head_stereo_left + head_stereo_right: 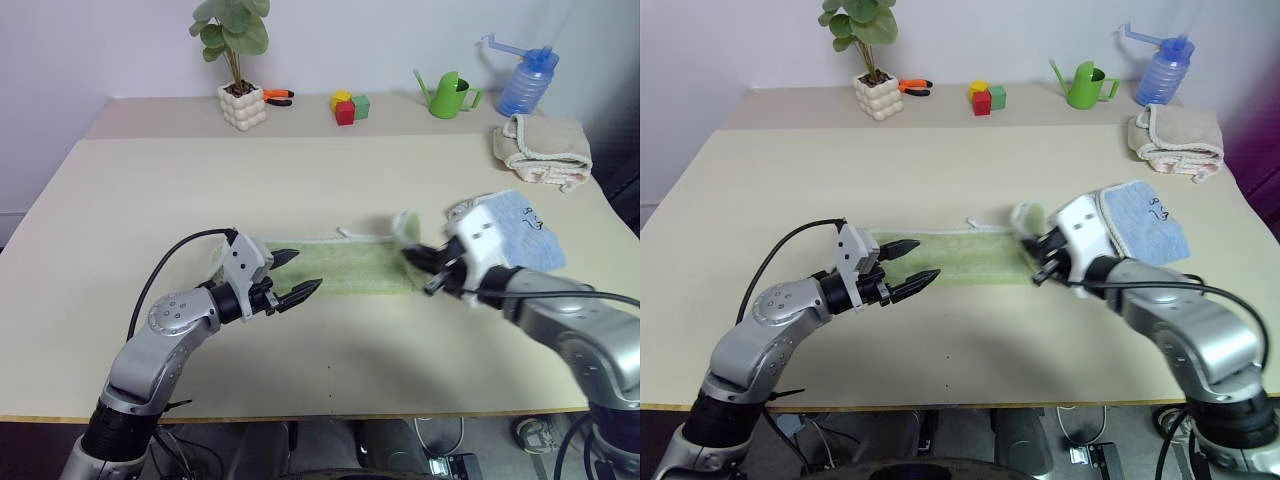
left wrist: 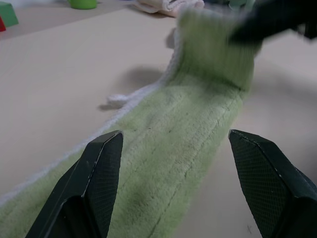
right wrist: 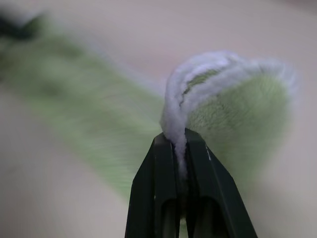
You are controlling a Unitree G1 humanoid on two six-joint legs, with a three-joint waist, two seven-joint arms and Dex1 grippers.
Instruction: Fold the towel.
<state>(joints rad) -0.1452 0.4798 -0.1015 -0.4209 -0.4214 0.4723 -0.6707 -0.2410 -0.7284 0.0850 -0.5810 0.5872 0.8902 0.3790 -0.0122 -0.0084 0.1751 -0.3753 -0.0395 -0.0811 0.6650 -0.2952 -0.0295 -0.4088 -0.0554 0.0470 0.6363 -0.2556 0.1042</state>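
Pinching the green towel's (image 1: 345, 268) white piped end in my right end effector (image 3: 179, 144), lifted toward 9 o'clock for folding; left end effector (image 1: 296, 277) wide, empty, hovering over the bench (image 1: 300, 180).

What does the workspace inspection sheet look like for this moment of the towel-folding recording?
Surface: beige table, a second one behind it.
Job's things: green towel lies as a long strip, its right end lifted.
Clutter: blue towel, beige towel, potted plant, orange-handled pliers, coloured blocks, green watering can, blue spray bottle.
Grippers: left gripper open over the towel's left end; right gripper shut on the towel's white edging.
Cables: black cable on the left arm; another on the right arm.
Surroundings: white wall.
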